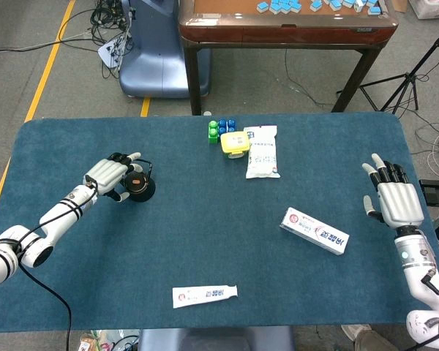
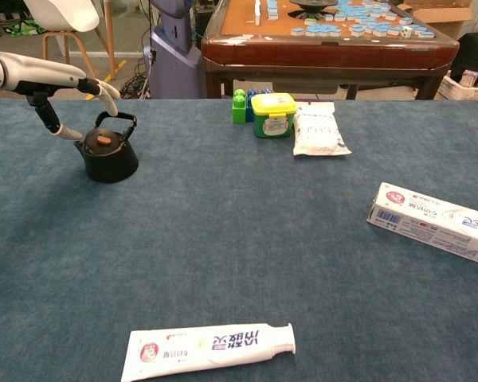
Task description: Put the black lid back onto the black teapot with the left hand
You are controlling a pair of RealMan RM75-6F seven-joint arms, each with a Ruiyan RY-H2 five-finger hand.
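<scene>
The black teapot (image 1: 140, 188) (image 2: 107, 156) stands upright at the left of the blue table, its handle raised. The black lid (image 2: 103, 140) with an orange knob sits on its top opening. My left hand (image 1: 108, 175) (image 2: 49, 76) hovers just left of the pot with fingers spread and nothing in them; its thumb tip hangs close to the spout, and contact cannot be told. My right hand (image 1: 394, 202) is held up at the table's right edge, fingers apart and empty; the chest view does not show it.
A toothpaste tube (image 1: 205, 295) (image 2: 211, 348) lies near the front edge. A toothpaste box (image 1: 314, 230) (image 2: 434, 231) lies at the right. At the back middle are a yellow-lidded container (image 1: 234, 142) (image 2: 272, 113), a white packet (image 1: 263, 151) (image 2: 319, 131) and green and blue blocks (image 1: 221, 129) (image 2: 240, 105).
</scene>
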